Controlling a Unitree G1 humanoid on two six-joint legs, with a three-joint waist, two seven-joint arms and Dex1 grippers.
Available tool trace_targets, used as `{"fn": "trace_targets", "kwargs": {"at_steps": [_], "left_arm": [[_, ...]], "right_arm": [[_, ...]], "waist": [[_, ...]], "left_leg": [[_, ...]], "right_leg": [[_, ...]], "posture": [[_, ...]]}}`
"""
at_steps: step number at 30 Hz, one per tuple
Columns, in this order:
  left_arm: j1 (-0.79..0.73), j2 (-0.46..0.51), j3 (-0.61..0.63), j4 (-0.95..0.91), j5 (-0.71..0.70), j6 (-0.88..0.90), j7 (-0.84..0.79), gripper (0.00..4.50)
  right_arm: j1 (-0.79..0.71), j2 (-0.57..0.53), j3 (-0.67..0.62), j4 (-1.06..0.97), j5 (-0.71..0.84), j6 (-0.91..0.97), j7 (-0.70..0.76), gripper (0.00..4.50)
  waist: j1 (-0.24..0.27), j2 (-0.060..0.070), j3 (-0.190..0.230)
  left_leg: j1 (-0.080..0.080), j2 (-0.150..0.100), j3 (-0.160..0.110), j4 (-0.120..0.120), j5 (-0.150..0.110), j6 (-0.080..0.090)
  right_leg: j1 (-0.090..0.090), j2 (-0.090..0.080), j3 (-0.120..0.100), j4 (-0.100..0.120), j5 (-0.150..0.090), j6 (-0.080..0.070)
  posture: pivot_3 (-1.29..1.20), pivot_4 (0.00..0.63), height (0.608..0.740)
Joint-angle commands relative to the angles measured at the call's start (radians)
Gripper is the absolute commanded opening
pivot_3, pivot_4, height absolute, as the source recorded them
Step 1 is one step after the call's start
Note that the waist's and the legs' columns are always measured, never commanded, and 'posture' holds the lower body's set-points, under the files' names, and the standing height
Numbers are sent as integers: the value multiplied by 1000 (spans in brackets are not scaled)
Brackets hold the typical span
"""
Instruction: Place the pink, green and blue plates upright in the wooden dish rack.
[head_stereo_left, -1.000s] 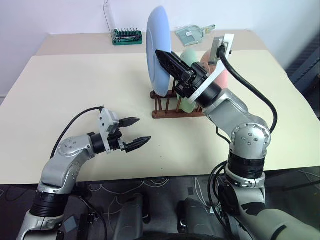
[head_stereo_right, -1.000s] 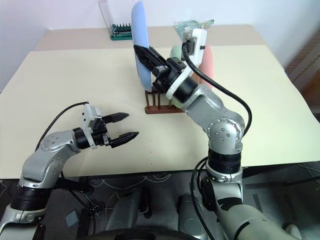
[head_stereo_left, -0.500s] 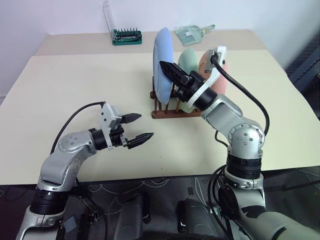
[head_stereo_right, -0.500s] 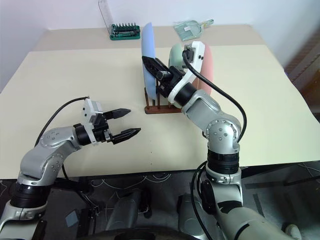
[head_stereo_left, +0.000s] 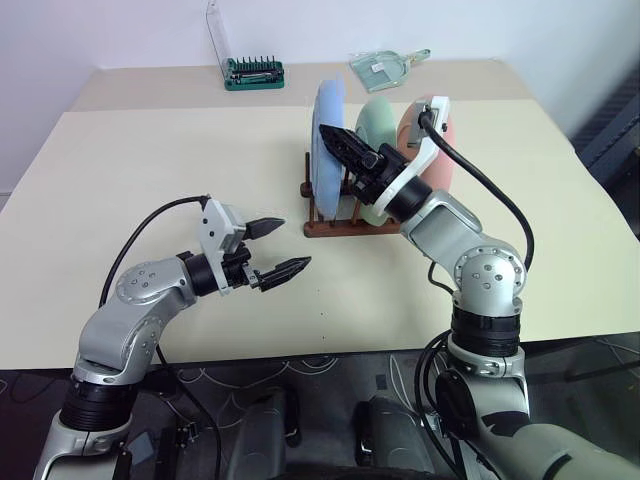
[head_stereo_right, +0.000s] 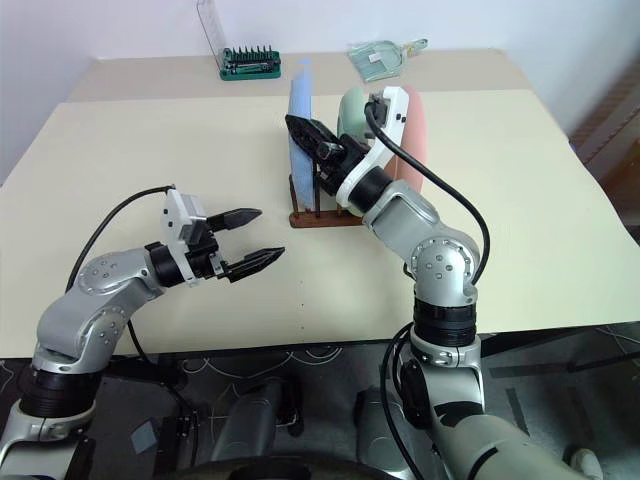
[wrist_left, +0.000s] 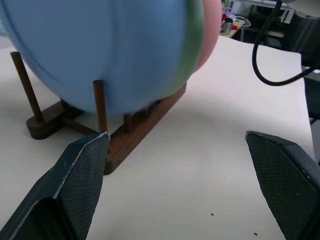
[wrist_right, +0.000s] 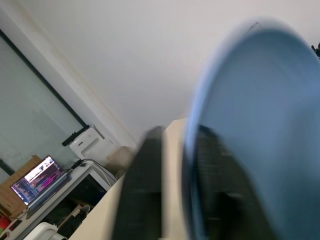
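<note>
Nearest, the left gripper (head_stereo_left: 278, 248) hovers over the cream surface (head_stereo_left: 150, 180) with its jaws spread wide and empty, pointing toward the wooden dish rack (head_stereo_left: 335, 222). In the rack all three plates stand upright on edge: blue plate (head_stereo_left: 328, 140) first, green plate (head_stereo_left: 380, 125) behind it, pink plate (head_stereo_right: 414, 125) last. The right gripper (head_stereo_left: 338, 145) sits at the blue plate's rim, jaws part-spread astride it; whether they pinch it cannot be told.
</note>
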Motion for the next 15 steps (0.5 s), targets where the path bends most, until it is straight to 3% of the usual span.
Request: {"fn": "trace_targets", "kwargs": {"at_steps": [1, 4, 15], "left_arm": [[-13, -1, 18, -32, 0, -21, 8, 4500], [-14, -1, 15, -36, -5, -17, 12, 4500], [-83, -19, -13, -130, -44, 105, 102, 4500]], "right_arm": [[-11, 7, -9, -27, 9, -17, 3, 2922], [-11, 6, -6, -31, 4, -19, 1, 4457], [-39, -32, 1, -60, -25, -37, 28, 4457]], "waist": [[0, 0, 0], [0, 0, 0], [1, 0, 0]], "left_leg": [[0, 0, 0, 0, 0, 0], [0, 0, 0, 0, 0, 0], [0, 0, 0, 0, 0, 0]], "right_leg": [[0, 0, 0, 0, 0, 0], [0, 0, 0, 0, 0, 0], [0, 0, 0, 0, 0, 0]], "posture": [[0, 150, 737], [0, 150, 737], [0, 150, 737]]}}
